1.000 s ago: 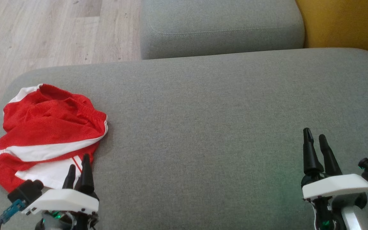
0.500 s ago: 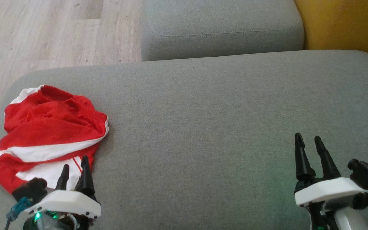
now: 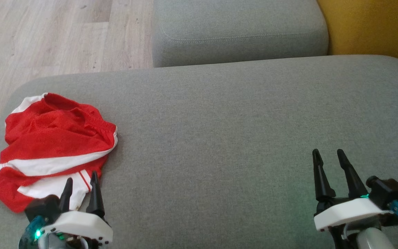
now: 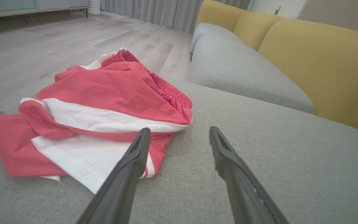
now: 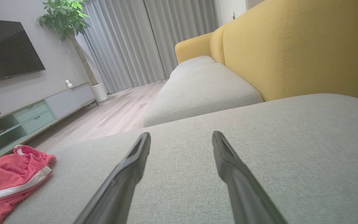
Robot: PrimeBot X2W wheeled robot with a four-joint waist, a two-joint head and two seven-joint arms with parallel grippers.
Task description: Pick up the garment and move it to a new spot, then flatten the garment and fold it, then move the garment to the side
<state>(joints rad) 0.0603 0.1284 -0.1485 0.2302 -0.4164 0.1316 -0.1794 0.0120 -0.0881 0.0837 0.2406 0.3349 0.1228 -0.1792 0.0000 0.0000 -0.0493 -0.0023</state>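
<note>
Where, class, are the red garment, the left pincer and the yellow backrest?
red garment (image 3: 54, 138): head view, its red middle fold.
left pincer (image 3: 81, 176): head view, midway between its fingertips.
yellow backrest (image 5: 291, 46): right wrist view, its broad front face.

The right gripper has its two dark fingers spread wide with nothing between them, hanging just over a grey sofa cushion. Way off at the lower left, a crumpled red garment with white stripes lies on that same cushion, near its edge. Past the fingertips there's a second grey cushion, with the yellow backrest on the right. The room behind has a wood floor, grey curtains, a potted plant, a wall TV and a low cabinet under it.
</note>
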